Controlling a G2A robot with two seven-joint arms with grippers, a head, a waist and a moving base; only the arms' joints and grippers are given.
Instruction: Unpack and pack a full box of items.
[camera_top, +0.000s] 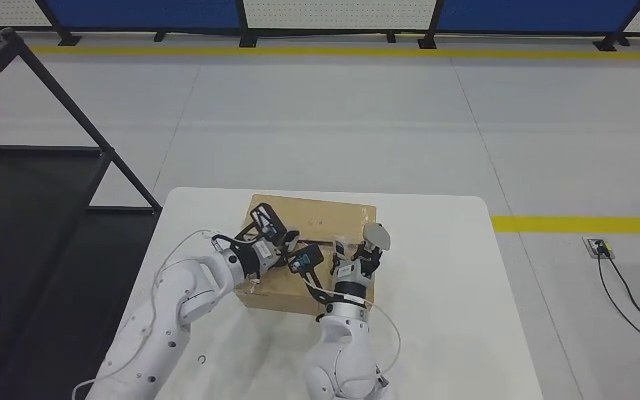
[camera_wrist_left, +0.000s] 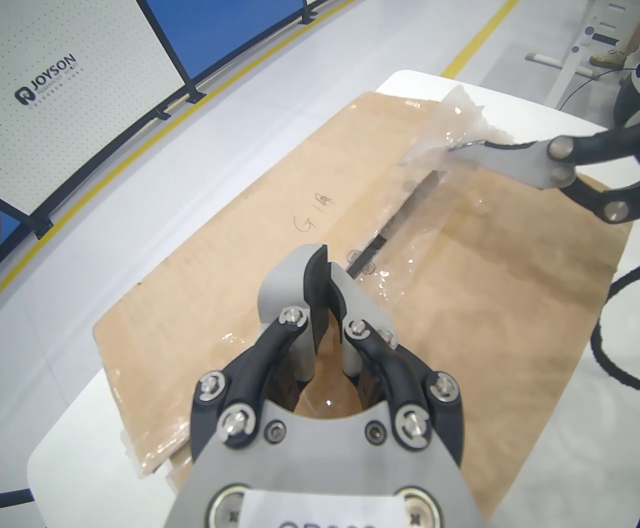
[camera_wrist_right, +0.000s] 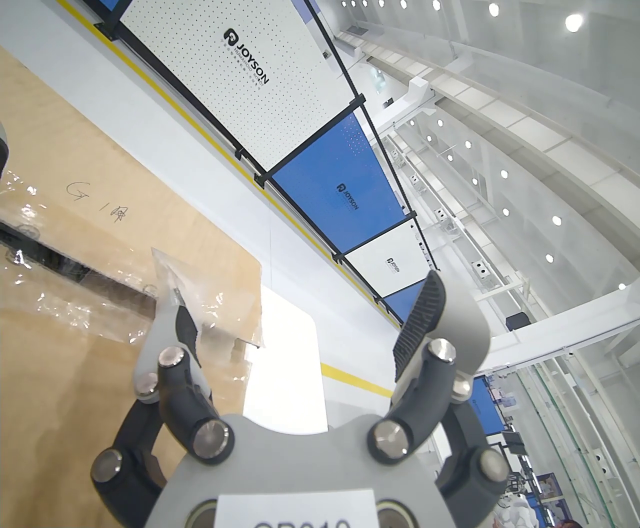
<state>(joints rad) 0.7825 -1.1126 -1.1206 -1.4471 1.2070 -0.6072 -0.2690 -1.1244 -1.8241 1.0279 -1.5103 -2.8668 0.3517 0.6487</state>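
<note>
**Unsealing step: clear tape part-lifted from the box seam, lid flaps not yet open.**

The box (camera_top: 320, 212) sits at the centre of the top view on the white table (camera_top: 440, 300). A dark slit of seam shows under the tape (camera_wrist_left: 450, 125). The right gripper (camera_wrist_right: 300, 295) is spread wide at the right end of the box, with one finger against the raised tape flap and nothing pinched. The left gripper (camera_wrist_left: 320, 280) has its pads pressed together over the seam nearer the left end, with nothing seen between them. Judgement: pinch the flap first, then peel low along the seam while the left gripper presses the lid down. The thin film may tear or cling to the finger.
</note>
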